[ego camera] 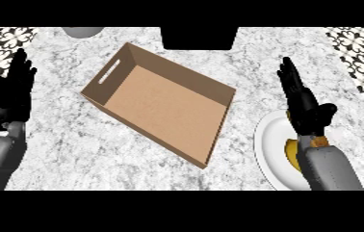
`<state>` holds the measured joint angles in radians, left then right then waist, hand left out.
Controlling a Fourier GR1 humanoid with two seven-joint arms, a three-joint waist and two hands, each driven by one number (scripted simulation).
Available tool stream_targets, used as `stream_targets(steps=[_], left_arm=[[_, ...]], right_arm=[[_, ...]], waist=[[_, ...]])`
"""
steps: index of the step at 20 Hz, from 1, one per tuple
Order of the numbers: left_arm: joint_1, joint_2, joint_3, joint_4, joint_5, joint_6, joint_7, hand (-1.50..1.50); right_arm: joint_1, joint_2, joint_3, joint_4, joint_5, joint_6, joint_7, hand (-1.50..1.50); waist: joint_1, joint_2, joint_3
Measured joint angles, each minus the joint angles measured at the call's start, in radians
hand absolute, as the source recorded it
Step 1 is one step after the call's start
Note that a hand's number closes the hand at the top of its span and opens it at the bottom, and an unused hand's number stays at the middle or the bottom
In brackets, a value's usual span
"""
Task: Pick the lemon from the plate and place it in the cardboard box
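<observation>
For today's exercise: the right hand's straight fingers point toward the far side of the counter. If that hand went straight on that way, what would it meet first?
Probably nothing: beyond the right hand lies only bare counter up to the picture's top edge. The cardboard box sits well to its left, off that line. The hand's height over the counter is unclear.

Bare marble counter (64, 144) lies open between the cardboard box (160, 103) at centre frame and the white plate (274, 151) at lower right. The box's upright walls ring its open floor. The right forearm (328, 167) covers the plate.
</observation>
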<state>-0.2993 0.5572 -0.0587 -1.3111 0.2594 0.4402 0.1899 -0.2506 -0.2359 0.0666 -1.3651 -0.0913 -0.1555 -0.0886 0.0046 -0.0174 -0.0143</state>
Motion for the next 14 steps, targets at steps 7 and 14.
stream_targets(steps=[7, 14], left_arm=[[0.001, 0.011, -0.117, -0.119, -0.042, -0.154, -0.119, 0.0], [0.05, 0.006, -0.209, -0.198, -0.057, -0.293, -0.251, 0.0]], right_arm=[[0.005, -0.257, -0.134, -0.171, -0.079, 0.199, -0.057, -1.5], [0.185, -0.509, -0.304, -0.116, -0.063, 0.426, -0.365, -1.5]], waist=[[-0.066, -0.006, 0.01], [-0.052, 0.009, 0.015]])
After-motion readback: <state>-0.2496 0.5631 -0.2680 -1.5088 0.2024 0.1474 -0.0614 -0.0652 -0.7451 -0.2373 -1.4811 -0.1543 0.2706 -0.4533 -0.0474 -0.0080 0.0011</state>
